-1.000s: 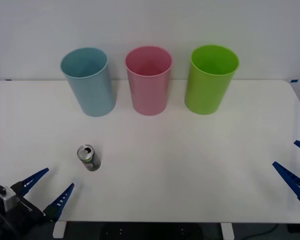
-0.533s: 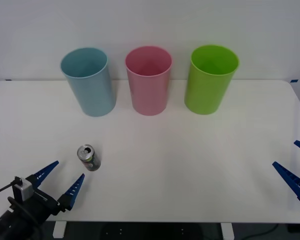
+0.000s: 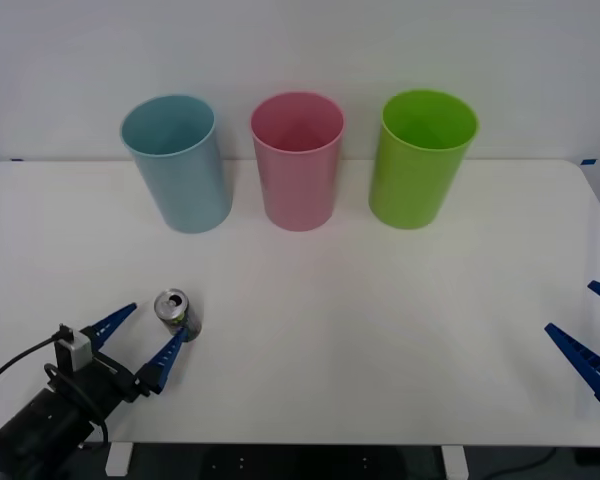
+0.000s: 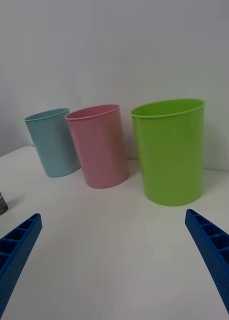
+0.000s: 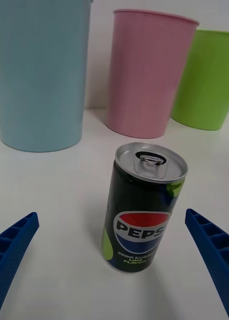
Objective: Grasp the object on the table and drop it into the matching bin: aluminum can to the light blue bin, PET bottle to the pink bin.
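- Risk of tipping: aluminum can [image 3: 177, 314] stands upright on the desk [image 3: 380, 330], near its front left edge; the wide-open left end effector [image 3: 140, 337] has one finger [image 3: 170, 352] almost touching.
- Right end effector [image 3: 595, 335], also spread, waits far right.

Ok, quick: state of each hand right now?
Left hand: open, empty, closing in on the can.
Right hand: open, empty, parked at the table's right edge.

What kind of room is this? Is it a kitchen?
Probably not a kitchen. It looks like a robot test room or lab: a bare white table against a blank wall, three plastic bins in a row, light blue bin, pink bin and lime green bin, and one aluminum can.
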`<action>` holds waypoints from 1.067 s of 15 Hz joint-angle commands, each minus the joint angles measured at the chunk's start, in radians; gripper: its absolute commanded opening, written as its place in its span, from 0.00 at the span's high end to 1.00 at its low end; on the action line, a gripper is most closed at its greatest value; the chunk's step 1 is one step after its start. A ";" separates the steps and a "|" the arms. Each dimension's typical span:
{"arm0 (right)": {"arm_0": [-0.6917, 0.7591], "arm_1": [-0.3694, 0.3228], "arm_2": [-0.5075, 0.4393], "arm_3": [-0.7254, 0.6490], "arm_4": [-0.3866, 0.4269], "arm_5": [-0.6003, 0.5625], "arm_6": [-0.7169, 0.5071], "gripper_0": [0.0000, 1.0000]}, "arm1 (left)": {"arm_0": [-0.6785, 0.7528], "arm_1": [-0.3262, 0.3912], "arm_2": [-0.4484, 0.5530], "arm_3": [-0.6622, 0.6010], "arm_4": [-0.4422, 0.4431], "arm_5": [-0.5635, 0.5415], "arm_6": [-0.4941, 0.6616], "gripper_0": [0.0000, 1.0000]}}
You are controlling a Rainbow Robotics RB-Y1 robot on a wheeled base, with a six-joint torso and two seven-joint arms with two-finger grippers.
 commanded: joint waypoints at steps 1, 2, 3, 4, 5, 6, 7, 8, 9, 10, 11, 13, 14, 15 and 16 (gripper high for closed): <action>0.000 0.000 0.000 0.000 0.000 0.000 0.000 0.00 | -0.042 0.000 -0.001 0.037 -0.015 0.000 -0.004 0.00; 0.000 0.000 0.000 0.000 0.000 0.000 0.000 0.00 | -0.055 0.000 -0.005 0.050 -0.017 0.000 -0.004 0.00; 0.000 0.000 0.000 0.000 0.000 0.000 0.000 0.00 | -0.074 0.000 -0.008 0.071 -0.017 0.000 -0.006 0.00; 0.000 0.000 0.000 0.000 0.000 0.000 0.000 0.00 | -0.089 0.000 -0.013 0.085 -0.017 0.000 -0.009 0.00; 0.000 0.000 0.000 0.000 0.000 0.000 0.000 0.00 | -0.100 0.000 -0.016 0.094 -0.017 0.000 -0.011 0.00; 0.000 0.000 0.000 0.000 0.000 0.000 0.000 0.00 | -0.108 0.000 -0.022 0.099 -0.018 0.000 -0.011 0.00; 0.000 0.000 0.000 0.000 0.000 0.000 0.000 0.00 | -0.115 0.000 -0.027 0.106 -0.018 0.000 -0.012 0.00; 0.000 0.000 0.000 0.000 0.000 0.000 0.000 0.00 | -0.128 0.000 -0.033 0.116 -0.018 0.000 -0.015 0.00; 0.000 0.000 0.000 0.000 0.000 0.000 0.000 0.00 | -0.135 0.000 -0.036 0.122 -0.018 0.000 -0.017 0.00; 0.000 0.000 0.000 0.000 0.000 0.000 0.000 0.00 | -0.140 0.000 -0.036 0.126 -0.020 0.000 -0.018 0.00; 0.000 0.000 0.000 0.000 0.000 0.000 0.000 0.00 | -0.141 0.000 -0.039 0.126 -0.020 0.000 -0.018 0.00; 0.000 0.000 0.000 0.000 0.000 0.000 0.000 0.00 | -0.141 0.000 -0.042 0.126 -0.021 0.000 -0.018 0.00; 0.000 0.000 0.000 0.000 0.000 0.000 0.000 0.00 | -0.141 0.000 -0.040 0.126 -0.020 0.000 -0.018 0.00; 0.000 0.000 0.000 0.000 0.000 0.000 0.000 0.00 | -0.141 0.000 -0.042 0.126 -0.020 0.000 -0.018 0.00; 0.000 0.000 0.000 0.000 0.000 0.000 0.000 0.00 | -0.141 0.000 -0.040 0.126 -0.020 0.000 -0.020 0.08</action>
